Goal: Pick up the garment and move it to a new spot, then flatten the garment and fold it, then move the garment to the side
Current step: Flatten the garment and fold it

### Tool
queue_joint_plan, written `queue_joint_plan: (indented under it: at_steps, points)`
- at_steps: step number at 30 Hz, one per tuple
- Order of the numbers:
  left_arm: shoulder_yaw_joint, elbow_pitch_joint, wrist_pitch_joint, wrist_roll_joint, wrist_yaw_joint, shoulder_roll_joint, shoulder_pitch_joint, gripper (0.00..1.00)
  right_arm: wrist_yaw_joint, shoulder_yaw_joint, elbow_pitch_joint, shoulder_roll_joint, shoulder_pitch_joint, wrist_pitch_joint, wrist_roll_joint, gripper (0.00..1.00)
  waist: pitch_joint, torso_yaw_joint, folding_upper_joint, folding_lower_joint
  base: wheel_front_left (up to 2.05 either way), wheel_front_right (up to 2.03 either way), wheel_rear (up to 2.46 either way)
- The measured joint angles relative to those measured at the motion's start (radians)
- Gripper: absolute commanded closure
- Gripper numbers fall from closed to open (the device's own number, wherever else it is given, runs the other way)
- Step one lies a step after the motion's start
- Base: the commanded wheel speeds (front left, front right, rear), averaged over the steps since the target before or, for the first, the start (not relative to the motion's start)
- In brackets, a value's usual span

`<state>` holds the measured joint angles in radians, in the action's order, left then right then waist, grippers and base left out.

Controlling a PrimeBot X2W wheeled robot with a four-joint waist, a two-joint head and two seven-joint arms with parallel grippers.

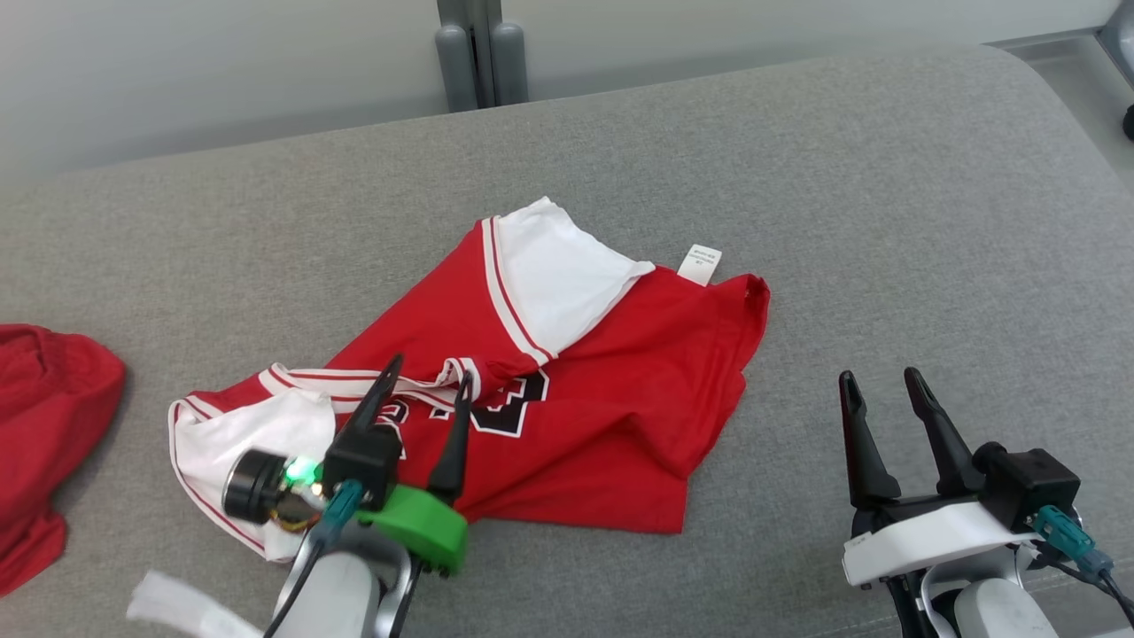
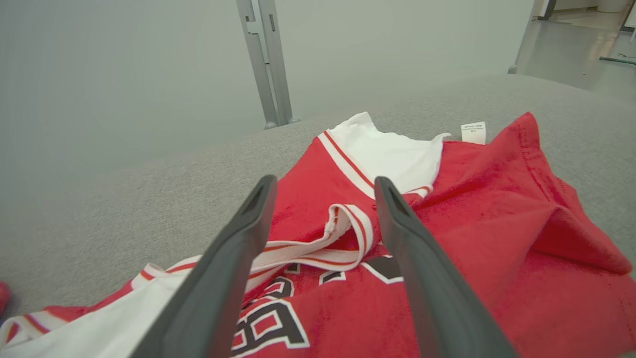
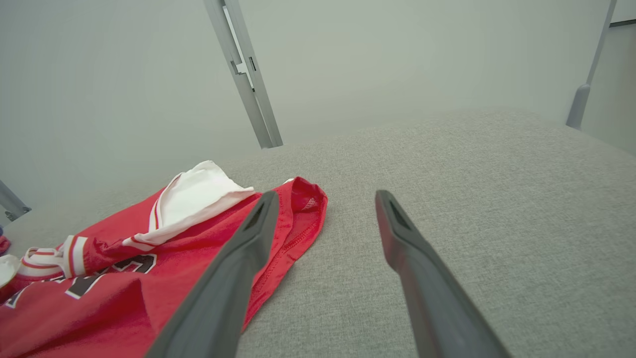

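Observation:
The garment (image 1: pixel 602 381) is a red jersey with white sleeves, striped trim and black-and-white lettering, lying crumpled on the grey surface. My left gripper (image 1: pixel 427 379) hovers open over its near-left part, fingers either side of the striped collar (image 2: pixel 343 238), nothing held. In the left wrist view the garment (image 2: pixel 472 223) spreads ahead and to the right. My right gripper (image 1: pixel 881 383) stands open over bare surface to the right of the garment, whose red hem (image 3: pixel 298 219) lies just left of its left finger (image 3: pixel 238 268).
The grey padded surface (image 1: pixel 886 221) has free room on the right and behind the garment. A second red cloth (image 1: pixel 44 416) lies at the left edge. A white label (image 1: pixel 700 264) sticks out at the garment's far side. A grey post (image 1: pixel 478 53) stands behind the surface.

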<state>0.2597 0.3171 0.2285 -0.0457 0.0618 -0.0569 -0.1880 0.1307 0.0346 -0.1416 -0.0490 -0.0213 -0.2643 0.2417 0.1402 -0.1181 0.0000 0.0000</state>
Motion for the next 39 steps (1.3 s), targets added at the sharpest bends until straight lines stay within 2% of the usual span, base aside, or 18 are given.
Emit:
queue_joint_plan:
  at_steps: [9,13,18,26,37,38,39]
  points:
    - [0.193,0.148,-0.235,0.021,0.043,0.007,-0.33,0.0,0.0,0.01,0.013,-0.001,-0.047,0.0,0.001,0.0,0.074,-0.041,0.0,0.0,0.0,0.0,0.0]
    - [0.298,0.175,-0.347,-0.019,0.044,0.009,-0.455,0.0,0.0,0.011,0.015,-0.001,-0.066,0.0,0.003,0.0,0.125,-0.061,0.0,0.0,0.0,0.0,0.0]
    - [0.423,0.207,-0.485,-0.015,0.03,0.009,-0.576,0.0,0.0,0.008,0.015,-0.001,-0.076,0.0,0.011,0.0,0.185,-0.091,0.0,0.0,0.0,0.0,0.0]
    - [0.512,0.291,-0.564,0.011,-0.026,0.009,-0.691,0.0,0.0,0.016,0.017,-0.001,-0.098,0.0,0.021,0.0,0.237,-0.137,0.0,0.0,0.0,0.0,0.0]
    - [0.553,0.4,-0.57,0.017,-0.05,0.009,-0.764,0.0,0.0,0.036,0.027,-0.001,-0.106,0.0,0.039,0.0,0.264,-0.167,0.0,0.0,0.0,0.0,0.0]
    - [0.556,0.403,-0.569,0.012,-0.05,0.009,-0.768,0.36,0.0,0.036,0.027,-0.001,-0.106,0.0,0.04,0.0,0.265,-0.169,0.0,0.0,0.0,0.0,0.0]
    - [0.558,0.405,-0.569,0.006,-0.049,0.009,-0.77,0.57,0.0,0.036,0.026,-0.001,-0.106,0.0,0.04,0.0,0.265,-0.169,0.0,0.0,0.0,0.0,0.0]
